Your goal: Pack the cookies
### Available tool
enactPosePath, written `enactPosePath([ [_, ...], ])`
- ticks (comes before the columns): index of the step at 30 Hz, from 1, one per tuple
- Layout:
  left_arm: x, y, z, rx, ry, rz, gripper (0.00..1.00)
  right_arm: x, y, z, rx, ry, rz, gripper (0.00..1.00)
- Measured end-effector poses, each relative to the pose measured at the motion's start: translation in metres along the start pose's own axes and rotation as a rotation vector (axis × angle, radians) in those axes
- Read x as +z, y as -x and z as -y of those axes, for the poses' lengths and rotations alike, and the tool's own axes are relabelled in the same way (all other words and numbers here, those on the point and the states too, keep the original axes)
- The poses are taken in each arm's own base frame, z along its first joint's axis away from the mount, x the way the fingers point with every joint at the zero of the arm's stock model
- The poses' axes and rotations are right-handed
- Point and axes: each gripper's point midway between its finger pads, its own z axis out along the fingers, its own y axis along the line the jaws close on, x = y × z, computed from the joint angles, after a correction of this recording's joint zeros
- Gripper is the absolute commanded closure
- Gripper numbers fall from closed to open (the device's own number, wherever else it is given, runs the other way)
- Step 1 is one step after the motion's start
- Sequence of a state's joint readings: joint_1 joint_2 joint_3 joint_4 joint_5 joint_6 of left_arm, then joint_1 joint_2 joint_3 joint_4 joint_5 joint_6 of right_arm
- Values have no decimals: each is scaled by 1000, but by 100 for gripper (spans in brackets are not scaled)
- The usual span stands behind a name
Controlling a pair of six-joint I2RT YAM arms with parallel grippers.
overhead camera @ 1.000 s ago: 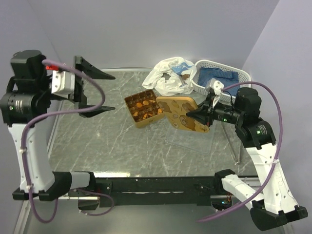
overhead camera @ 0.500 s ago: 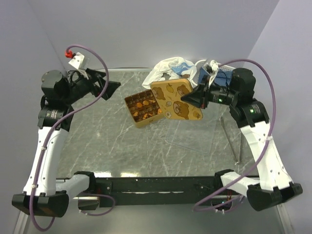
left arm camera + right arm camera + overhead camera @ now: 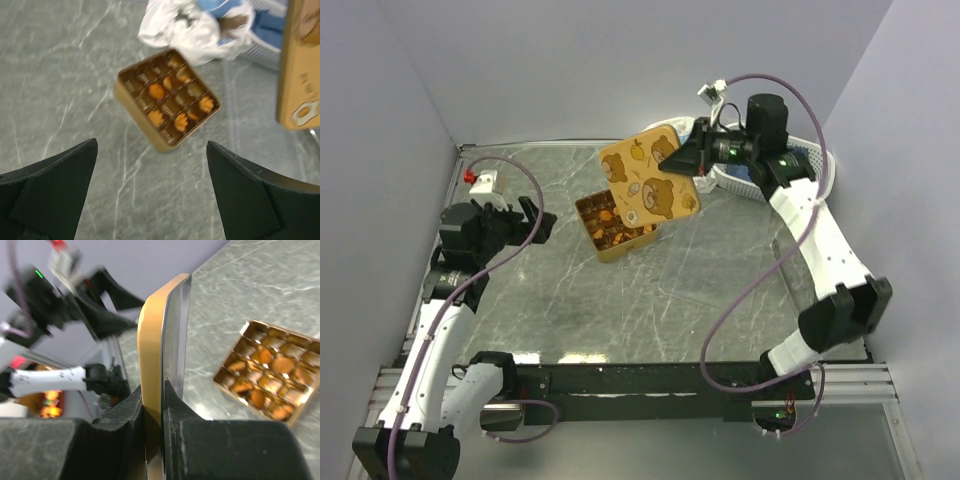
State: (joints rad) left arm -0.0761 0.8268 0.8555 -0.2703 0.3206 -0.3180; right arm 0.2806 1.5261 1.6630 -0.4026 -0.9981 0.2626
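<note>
The cookies (image 3: 612, 226) are small orange-brown rounds lying in the cells of an open square golden tin (image 3: 603, 249) on the grey marble table. They show again as cookies (image 3: 181, 120) in the left wrist view and cookies (image 3: 274, 371) in the right wrist view. My right gripper (image 3: 686, 159) is shut on the edge of the tin's lid (image 3: 645, 185), a golden square with bear drawings, held tilted in the air over the tin's far right part. That right gripper (image 3: 152, 387) pinches the lid (image 3: 150, 330) edge-on. My left gripper (image 3: 535, 222) is open and empty to the tin's left; between the left gripper (image 3: 151, 145) fingers lies bare table.
A white plastic bag (image 3: 185, 27) lies behind the tin, and a white basket (image 3: 270, 47) with blue cloth stands to its right. The basket (image 3: 812, 165) sits at the table's far right corner, below the right arm. Purple walls close the back and sides.
The right arm has carried the lid left and towards the back, over the tin. The left arm has come down and turned its open gripper towards the tin.
</note>
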Motion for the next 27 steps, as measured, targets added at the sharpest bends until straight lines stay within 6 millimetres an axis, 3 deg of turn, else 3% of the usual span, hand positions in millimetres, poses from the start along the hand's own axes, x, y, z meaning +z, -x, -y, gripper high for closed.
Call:
enactPosePath([
  [6, 8, -50, -32, -37, 103, -81, 4, 44, 5, 35, 173, 70, -38, 100],
  [18, 9, -50, -57, -16, 221, -74, 4, 146, -34, 117, 511, 169, -145, 100],
  [27, 16, -65, -72, -33, 256, -134, 3, 174, -68, 152, 667, 184, -187, 100],
])
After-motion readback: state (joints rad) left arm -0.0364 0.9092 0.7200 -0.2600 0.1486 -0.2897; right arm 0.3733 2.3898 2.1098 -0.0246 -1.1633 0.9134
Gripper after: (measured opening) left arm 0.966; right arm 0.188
